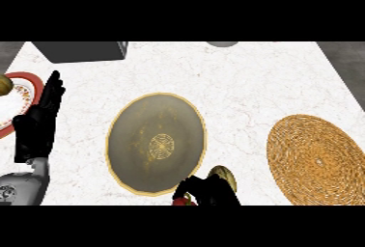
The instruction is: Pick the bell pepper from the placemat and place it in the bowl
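The right hand [210,192] is curling round the bell pepper [184,200] at the bowl's [143,125] near rim; it is probably best centring over the bowl before uncurling.

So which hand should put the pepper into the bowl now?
The right hand: it is curled round the red bell pepper, just beside the bowl. The left hand rests open at the left edge, holding nothing.
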